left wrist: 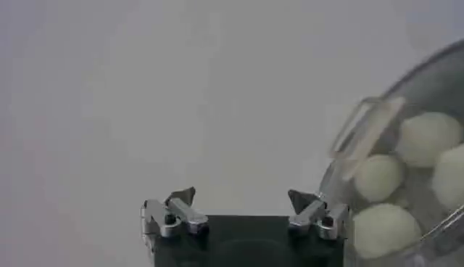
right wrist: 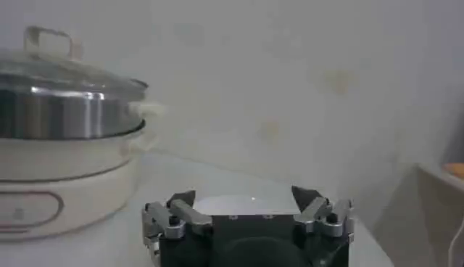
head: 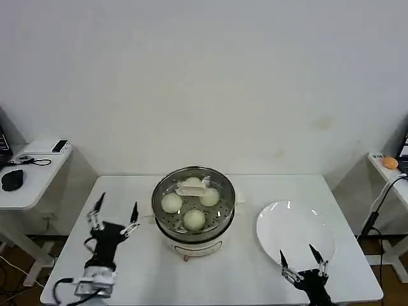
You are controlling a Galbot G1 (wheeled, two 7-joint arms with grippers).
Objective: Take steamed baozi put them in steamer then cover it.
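On the left of the table (head: 127, 268), the left gripper (head: 116, 213) hovers high over the bare white top with its two fingers spread wide and nothing between them. It sits just beside the steamer (head: 193, 237), which lies to its right; in the left wrist view the glass lid of the pot is close against one finger (left wrist: 319, 214), so this arm is clearly the nearer of the two to the pot.

At the centre stands the steamer, its steel pot on a white base. The steamed baozi (head: 194, 219) rest on the perforated tray inside; three round buns are plain to see, and a fourth is hard to make out under the handle. The cover (head: 193, 194) is already seated on the rim, level, and its pale handle (head: 193, 185) runs roughly left to right at the far side of centre.

Further right, the plate (head: 295, 233) lies bare, well apart from the pot. At the near right edge, the right gripper (head: 303, 262) hangs over the plate's near rim, fingers likewise spread and holding nothing. The right wrist view shows the lidded steamer (right wrist: 65, 145) off to its left.

Judging by this, the buns are loaded and the lid is on; what remains looks like drawing both arms clear, the left one away to the left so as not to nudge the pot.
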